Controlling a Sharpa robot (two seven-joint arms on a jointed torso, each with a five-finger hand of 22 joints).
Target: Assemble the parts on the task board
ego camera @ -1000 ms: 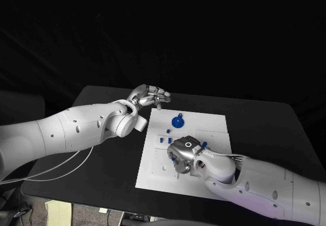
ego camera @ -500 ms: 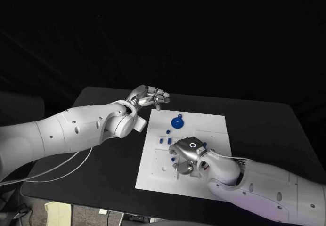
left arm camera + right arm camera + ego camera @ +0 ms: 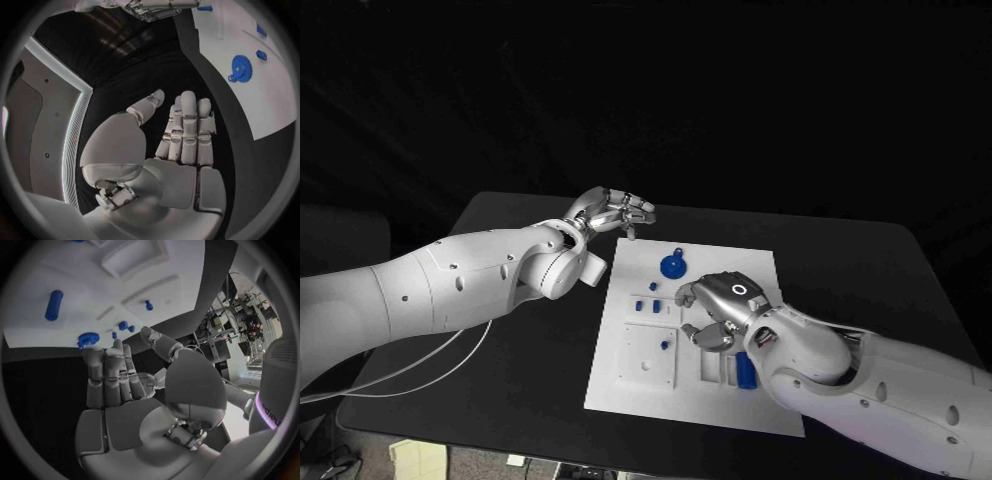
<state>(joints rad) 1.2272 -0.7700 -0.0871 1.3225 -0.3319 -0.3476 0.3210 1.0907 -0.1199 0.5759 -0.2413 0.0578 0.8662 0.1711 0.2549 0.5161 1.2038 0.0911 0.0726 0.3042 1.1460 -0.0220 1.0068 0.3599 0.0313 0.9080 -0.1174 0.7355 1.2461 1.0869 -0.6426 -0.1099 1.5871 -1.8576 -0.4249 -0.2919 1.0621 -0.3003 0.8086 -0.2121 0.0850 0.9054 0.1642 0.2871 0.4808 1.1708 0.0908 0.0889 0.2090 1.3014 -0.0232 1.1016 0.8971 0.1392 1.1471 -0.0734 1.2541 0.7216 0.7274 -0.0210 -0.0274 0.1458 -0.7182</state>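
The robot's left robot hand (image 3: 615,212) hovers above the far left corner of the white task board (image 3: 747,265), which lies flat in the middle of the black surface (image 3: 531,350). In the left wrist view this robot hand (image 3: 178,145) shows its fingers (image 3: 187,120) extended nearly straight and close side by side, the thumb set a little apart, with nothing between them and nothing touched.

The right robot hand (image 3: 718,312) hangs over the middle of the board. Its wrist view shows the fingers (image 3: 109,372) likewise stretched out together, the thumb angled away, the palm bare; it holds no part.

On the board, a round blue gear (image 3: 674,264) with a small tab lies flat toward the far edge, between the two robot hands. Nearer the left edge, several small blue pegs (image 3: 648,308) lie beside the right robot hand. A longer blue cylinder (image 3: 744,372) lies on its side in the near half of the board, just beside the right forearm, its long axis running roughly from the near edge toward the far edge. The right wrist view picks out another blue cylinder (image 3: 53,305) lying flat, with smaller blue pieces (image 3: 127,327) scattered apart from it. A small blue piece (image 3: 666,345) sits near a raised rectangular recess of the board.

No lettering or brand mark can be read on the board or parts.
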